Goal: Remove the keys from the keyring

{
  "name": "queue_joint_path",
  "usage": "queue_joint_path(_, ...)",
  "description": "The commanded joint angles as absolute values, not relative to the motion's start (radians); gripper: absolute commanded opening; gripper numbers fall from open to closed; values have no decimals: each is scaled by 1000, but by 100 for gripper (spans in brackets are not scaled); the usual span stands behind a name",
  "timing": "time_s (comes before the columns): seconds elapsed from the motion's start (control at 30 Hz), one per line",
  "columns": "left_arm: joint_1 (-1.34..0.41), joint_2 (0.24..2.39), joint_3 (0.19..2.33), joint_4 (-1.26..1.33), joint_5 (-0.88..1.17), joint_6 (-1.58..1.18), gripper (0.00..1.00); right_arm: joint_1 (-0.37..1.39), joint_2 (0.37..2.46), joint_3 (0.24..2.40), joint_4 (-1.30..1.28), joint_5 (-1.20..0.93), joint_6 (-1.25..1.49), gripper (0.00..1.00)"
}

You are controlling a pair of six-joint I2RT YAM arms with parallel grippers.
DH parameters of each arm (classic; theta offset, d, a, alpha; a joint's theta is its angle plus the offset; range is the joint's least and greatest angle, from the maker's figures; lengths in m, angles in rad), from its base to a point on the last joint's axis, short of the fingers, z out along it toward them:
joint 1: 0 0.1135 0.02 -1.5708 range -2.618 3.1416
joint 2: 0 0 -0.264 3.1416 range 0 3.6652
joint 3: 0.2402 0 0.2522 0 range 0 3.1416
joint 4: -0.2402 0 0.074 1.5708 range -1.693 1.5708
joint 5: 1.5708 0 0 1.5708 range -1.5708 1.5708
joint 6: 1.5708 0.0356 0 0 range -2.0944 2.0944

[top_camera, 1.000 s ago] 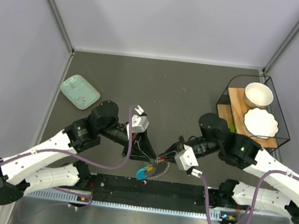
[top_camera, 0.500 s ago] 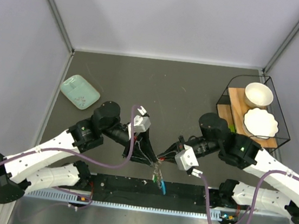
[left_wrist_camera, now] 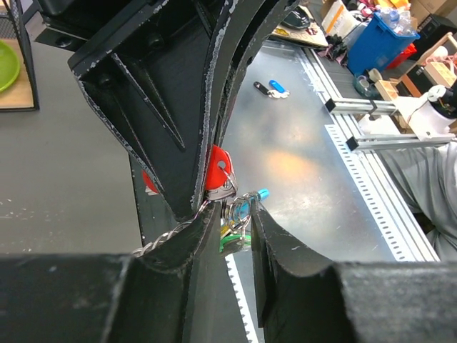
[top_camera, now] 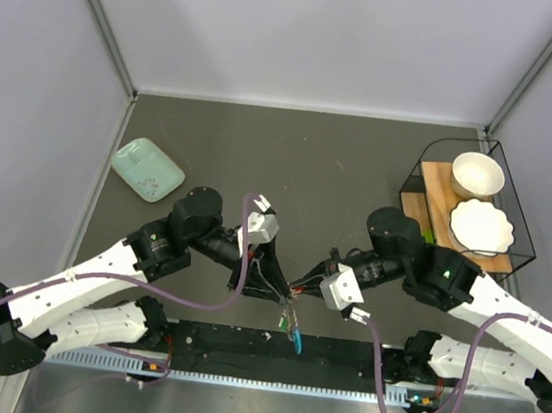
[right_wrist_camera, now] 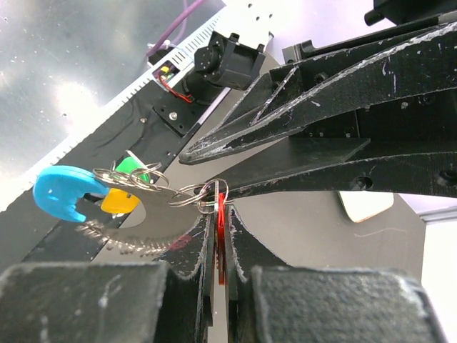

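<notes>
Both grippers meet over the table's near edge. My right gripper is shut on the red-headed key, which stands edge-on between its fingers. Metal split rings link that key to the keyring, a blue loop on a metal link chain. Green and yellow key heads hang beside the loop. My left gripper has its jaws partly closed, with a split ring spanning between them. The red head shows just above it.
A mint-green flat tray lies at the far left. At the right a black wire rack holds a white bowl and a scalloped white plate. A black strip and a metal rail run along the near edge.
The keyring bunch, first spread flat below the grippers, has swung and now hangs edge-on toward the near edge. My left arm shifted slightly right. The right gripper kept its hold.
</notes>
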State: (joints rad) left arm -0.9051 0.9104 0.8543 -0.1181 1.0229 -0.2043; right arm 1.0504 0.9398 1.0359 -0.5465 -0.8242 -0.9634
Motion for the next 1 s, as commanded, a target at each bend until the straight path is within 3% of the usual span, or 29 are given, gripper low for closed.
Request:
queue_joint_path(0.0,-905,917,864,-106,956,-160,28,1048,945,1075,-459,-845,-940,0)
queue_joint_path(0.1,-905,916,871,-124,943,-144,24,1048,945,1078,-457,-838,-931,0)
queue_joint_path(0.23,-905,907,874,-140,914,-126,0,1048,945,1075,-456,-816,-919,0)
queue_joint_path(0.5,-884,876,867,-97,850,-170,0,1048,913,1035,-454,-770,-937,0)
queue_joint_path(0.77,-775,890,821,127,1020,-366,0,1048,882,996,-437,-719,-950,0)
queue_joint_path(0.97,-764,900,845,146,996,-403,0,1049,867,956,-384,-716,-933,0)
